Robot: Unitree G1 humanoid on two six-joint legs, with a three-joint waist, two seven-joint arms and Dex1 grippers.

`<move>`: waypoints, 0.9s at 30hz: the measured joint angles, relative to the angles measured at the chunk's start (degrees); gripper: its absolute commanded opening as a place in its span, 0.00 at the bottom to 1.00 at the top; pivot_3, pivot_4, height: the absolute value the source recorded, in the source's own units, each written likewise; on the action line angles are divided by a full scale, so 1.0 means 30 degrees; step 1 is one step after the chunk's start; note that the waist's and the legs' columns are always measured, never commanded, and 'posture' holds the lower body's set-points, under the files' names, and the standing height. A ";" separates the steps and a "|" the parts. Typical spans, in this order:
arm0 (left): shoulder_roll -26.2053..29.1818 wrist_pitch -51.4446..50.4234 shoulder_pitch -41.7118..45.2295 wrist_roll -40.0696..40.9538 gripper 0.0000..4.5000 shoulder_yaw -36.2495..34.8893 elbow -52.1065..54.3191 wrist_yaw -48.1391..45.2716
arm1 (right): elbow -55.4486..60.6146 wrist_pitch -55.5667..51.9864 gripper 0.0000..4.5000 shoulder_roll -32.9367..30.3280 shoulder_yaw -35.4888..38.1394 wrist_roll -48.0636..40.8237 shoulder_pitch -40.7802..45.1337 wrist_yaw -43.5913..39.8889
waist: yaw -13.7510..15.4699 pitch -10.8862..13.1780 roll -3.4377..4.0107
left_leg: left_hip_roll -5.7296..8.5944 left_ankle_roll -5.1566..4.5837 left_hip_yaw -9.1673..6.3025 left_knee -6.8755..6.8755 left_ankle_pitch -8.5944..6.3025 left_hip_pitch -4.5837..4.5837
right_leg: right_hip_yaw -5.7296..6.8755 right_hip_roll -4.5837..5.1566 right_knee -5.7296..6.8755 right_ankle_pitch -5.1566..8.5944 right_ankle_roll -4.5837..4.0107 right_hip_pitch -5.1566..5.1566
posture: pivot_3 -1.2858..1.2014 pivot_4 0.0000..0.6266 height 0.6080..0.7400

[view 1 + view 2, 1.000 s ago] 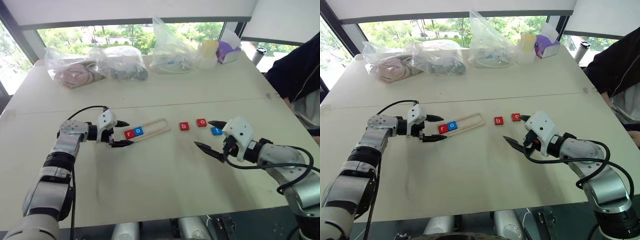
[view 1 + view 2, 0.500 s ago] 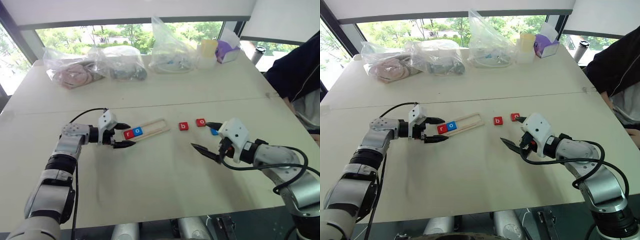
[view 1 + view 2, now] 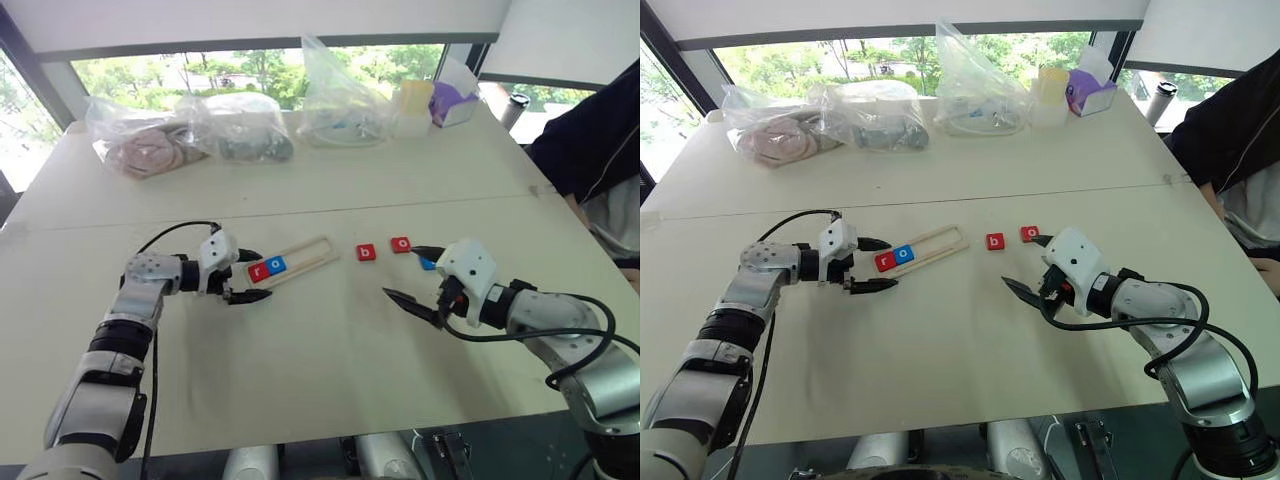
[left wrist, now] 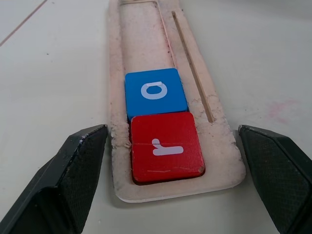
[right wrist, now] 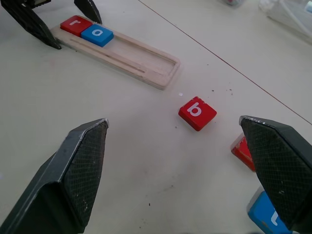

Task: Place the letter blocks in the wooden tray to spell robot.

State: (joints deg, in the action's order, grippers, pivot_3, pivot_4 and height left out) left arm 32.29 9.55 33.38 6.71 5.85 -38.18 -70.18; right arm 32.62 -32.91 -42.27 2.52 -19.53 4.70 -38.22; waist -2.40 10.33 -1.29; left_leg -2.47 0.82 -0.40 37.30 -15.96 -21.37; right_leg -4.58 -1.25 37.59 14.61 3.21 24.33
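The wooden tray [image 3: 312, 254] lies slanted on the table with a red "r" block [image 3: 259, 269] and a blue "o" block [image 3: 278, 264] side by side at its left end. My left gripper [image 3: 265, 275] is open, its fingers [image 4: 73, 170] straddling that end of the tray [image 4: 222, 163] without touching the blocks. To the right of the tray lie a red "b" block [image 3: 366, 252], a red "o" block [image 3: 401, 244] and a blue block [image 5: 263, 212]. My right gripper [image 3: 400, 270] hovers open and empty just in front of these three.
Several clear plastic bags [image 3: 190, 130] with items, a yellow cup [image 3: 416, 105] and a purple box [image 3: 455, 100] stand along the table's far edge. A person in a dark sleeve [image 3: 590, 150] sits at the right. A seam crosses the table behind the tray.
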 measured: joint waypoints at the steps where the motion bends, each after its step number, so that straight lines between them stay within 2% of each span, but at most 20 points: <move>1: -0.0068 0.0102 -0.0030 0.0000 1.00 -0.0002 -0.0024 0.0184 | 0.0000 0.0000 0.98 0.0000 -0.0006 0.0045 0.0002 -0.0001 | 0.0023 -0.0006 0.0003 | 0.0000 0.0002 -0.0002 0.0003 0.0002 0.0002 | 0.0000 0.0000 0.0002 -0.0001 -0.0002 -0.0005 | 0.52 0.24 1.00; 16: -0.0237 -0.1948 -0.0548 0.0420 1.00 -0.0126 0.0576 0.0555 | 0.0013 0.0007 0.98 -0.0015 -0.0247 0.0222 0.0168 -0.0211 | 0.0016 -0.0121 0.0069 | 0.0004 0.0012 -0.0002 0.0007 0.0010 0.0015 | 0.0000 0.0000 0.0011 0.0006 -0.0020 -0.0018 | 0.52 0.24 1.00; 19: -0.0235 -0.2192 -0.0602 0.0419 0.83 -0.0123 0.0777 0.0556 | 0.0012 0.0008 1.00 -0.0041 -0.0296 0.0244 0.0275 -0.0303 | 0.0015 -0.0126 0.0073 | 0.0003 0.0012 -0.0001 0.0004 0.0010 0.0014 | 0.0000 0.0000 0.0010 0.0007 -0.0016 -0.0018 | 0.52 0.24 1.00; 20: -0.0237 -0.2242 -0.0609 0.0420 0.73 -0.0123 0.0799 0.0566 | 0.0012 0.0008 1.00 -0.0042 -0.0299 0.0247 0.0309 -0.0328 | 0.0011 -0.0127 0.0072 | 0.0004 0.0012 -0.0002 0.0005 0.0010 0.0014 | 0.0000 -0.0001 0.0011 0.0006 -0.0015 -0.0018 | 0.52 0.24 1.00; 21: -0.0234 -0.2268 -0.0618 0.0419 0.70 -0.0124 0.0829 0.0569 | 0.0012 0.0008 1.00 -0.0045 -0.0298 0.0247 0.0341 -0.0343 | 0.0006 -0.0128 0.0072 | 0.0003 0.0011 -0.0002 0.0004 0.0010 0.0014 | 0.0000 -0.0001 0.0011 0.0007 -0.0016 -0.0017 | 0.52 0.24 1.00; 27: -0.0053 -0.2870 -0.1134 0.0489 0.70 -0.0135 0.2059 0.0560 | 0.0012 0.0001 1.00 -0.0209 -0.0276 0.0246 0.0325 -0.0395 | -0.0017 -0.0131 0.0071 | 0.0002 0.0012 -0.0001 -0.0011 0.0010 0.0010 | -0.0002 0.0001 0.0005 0.0012 -0.0008 -0.0012 | 0.52 0.24 1.00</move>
State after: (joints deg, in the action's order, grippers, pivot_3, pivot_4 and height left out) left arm 32.13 0.94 29.97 8.17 5.44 -32.00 -68.50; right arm 32.66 -32.91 -42.90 1.69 -18.79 5.68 -39.40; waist -2.45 9.94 -1.08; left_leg -2.46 0.85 -0.40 37.27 -15.93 -21.34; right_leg -4.58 -1.25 37.60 14.64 3.19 24.29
